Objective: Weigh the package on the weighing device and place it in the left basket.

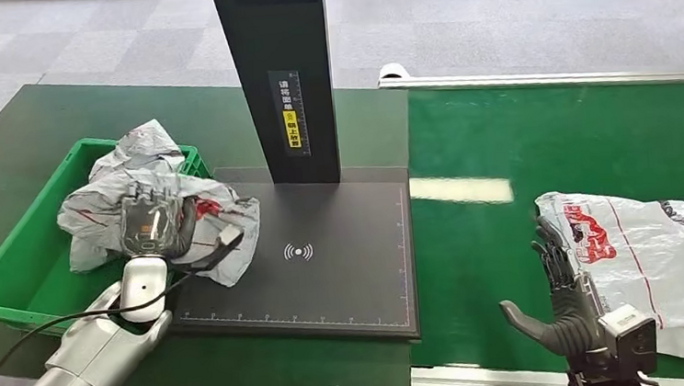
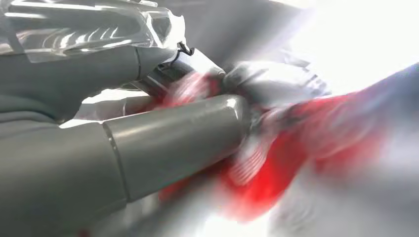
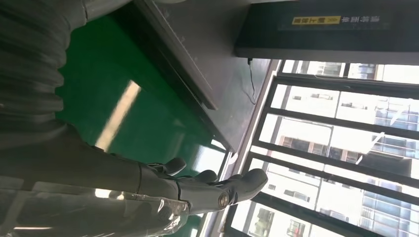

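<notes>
Two plastic packages: one gripped in the left hand, one just beside the right hand. One green basket, one weighing device.

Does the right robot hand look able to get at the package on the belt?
Probably yes: the right robot hand is open beside the package on the belt, with nothing between them.

left hand: fingers clenched, gripping | right hand: fingers spread, unladen

Scene viewed from high, forward-down. Left wrist view pressed close against package, blurred. Scale shared with sideways right wrist view.
</notes>
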`<state>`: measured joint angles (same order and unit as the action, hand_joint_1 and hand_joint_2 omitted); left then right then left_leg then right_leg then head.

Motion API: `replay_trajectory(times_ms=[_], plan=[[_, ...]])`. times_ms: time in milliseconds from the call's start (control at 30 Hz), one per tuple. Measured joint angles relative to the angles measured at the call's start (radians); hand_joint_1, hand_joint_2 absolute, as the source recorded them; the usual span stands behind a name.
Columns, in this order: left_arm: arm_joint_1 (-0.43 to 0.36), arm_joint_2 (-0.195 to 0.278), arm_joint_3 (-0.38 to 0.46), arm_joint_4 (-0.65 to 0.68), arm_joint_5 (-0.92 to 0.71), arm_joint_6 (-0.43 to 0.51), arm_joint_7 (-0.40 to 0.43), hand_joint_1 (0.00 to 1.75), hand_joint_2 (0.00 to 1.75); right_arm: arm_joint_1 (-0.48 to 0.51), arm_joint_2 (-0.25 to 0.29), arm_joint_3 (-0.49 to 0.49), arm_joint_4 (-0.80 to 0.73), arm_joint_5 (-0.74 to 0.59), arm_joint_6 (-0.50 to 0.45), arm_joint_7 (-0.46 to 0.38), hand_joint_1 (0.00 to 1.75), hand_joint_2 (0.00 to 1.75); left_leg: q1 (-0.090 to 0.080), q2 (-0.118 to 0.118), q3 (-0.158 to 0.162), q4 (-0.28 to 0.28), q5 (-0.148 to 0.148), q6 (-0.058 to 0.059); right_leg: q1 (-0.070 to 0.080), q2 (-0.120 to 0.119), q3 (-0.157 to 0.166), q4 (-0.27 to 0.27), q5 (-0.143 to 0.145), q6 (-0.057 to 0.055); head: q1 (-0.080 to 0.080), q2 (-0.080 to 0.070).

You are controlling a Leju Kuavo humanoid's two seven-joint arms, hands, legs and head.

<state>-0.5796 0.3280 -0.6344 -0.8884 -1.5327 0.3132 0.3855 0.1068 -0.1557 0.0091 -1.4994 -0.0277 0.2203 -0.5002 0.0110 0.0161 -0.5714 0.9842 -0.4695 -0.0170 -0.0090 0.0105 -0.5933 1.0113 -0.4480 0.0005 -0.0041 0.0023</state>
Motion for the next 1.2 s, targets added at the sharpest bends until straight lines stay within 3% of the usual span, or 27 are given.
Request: replay_trajectory(times_ms=[100,133,200,300,467,1033,1133,1200], plan=[[-0.031,0.025,0.1,0.092,0.005,-0.131,-0.33,1.75,0.0,-0.043,-0.001,-0.005,0.036,0.015,0.025,-0.01,0.0,1.75,0.0,0.0,0.007,-0.003,-0.01,0.0,-0.001,0.001,0.012,0.0,-0.005,-0.002,0.001,0.0],[-0.04,0.031,0.14,0.113,0.008,-0.165,-0.388,1.75,0.0,-0.064,0.0,-0.004,0.051,0.021,0.029,-0.01,0.0,1.75,0.0,0.003,0.014,-0.005,-0.016,0.0,-0.002,0.005,0.019,-0.001,-0.007,-0.003,0.001,0.0],[-0.043,0.049,0.204,0.148,0.012,-0.217,-0.427,1.75,0.0,-0.094,0.004,-0.002,0.076,0.031,0.03,-0.009,0.0,1.75,0.0,0.011,0.035,-0.01,-0.025,0.001,-0.004,0.016,0.032,-0.001,-0.011,-0.007,0.001,0.0],[-0.042,0.076,0.273,0.188,0.013,-0.266,-0.43,1.75,0.0,-0.111,0.01,-0.002,0.094,0.04,0.022,-0.004,0.0,1.75,0.0,0.011,0.052,-0.016,-0.028,0.001,-0.004,0.026,0.041,-0.001,-0.014,-0.01,0.0,0.0],[-0.048,0.096,0.326,0.219,0.006,-0.292,-0.415,1.75,0.0,-0.119,0.02,-0.002,0.095,0.046,0.014,0.005,0.0,1.75,0.001,0.002,0.052,-0.02,-0.02,0.006,0.001,0.025,0.039,0.0,-0.013,-0.016,0.0,0.0],[-0.048,0.094,0.349,0.253,0.006,-0.293,-0.409,1.75,0.0,-0.118,0.037,-0.003,0.097,0.048,0.01,0.007,0.0,1.75,0.001,0.004,0.058,-0.028,-0.02,0.006,0.0,0.027,0.04,0.0,-0.017,-0.023,0.0,0.0],[-0.045,0.092,0.349,0.253,0.002,-0.256,-0.371,1.75,0.0,-0.115,0.039,-0.005,0.096,0.05,0.008,0.008,0.0,1.75,0.001,0.004,0.059,-0.029,-0.019,0.005,0.001,0.027,0.04,0.0,-0.017,-0.023,0.0,0.0],[-0.038,0.084,0.337,0.253,0.0,-0.164,-0.29,1.75,0.0,-0.098,0.041,-0.01,0.086,0.052,0.007,0.011,0.0,1.75,0.001,0.003,0.057,-0.028,-0.016,0.0,0.001,0.027,0.037,0.0,-0.017,-0.023,0.0,0.0]])
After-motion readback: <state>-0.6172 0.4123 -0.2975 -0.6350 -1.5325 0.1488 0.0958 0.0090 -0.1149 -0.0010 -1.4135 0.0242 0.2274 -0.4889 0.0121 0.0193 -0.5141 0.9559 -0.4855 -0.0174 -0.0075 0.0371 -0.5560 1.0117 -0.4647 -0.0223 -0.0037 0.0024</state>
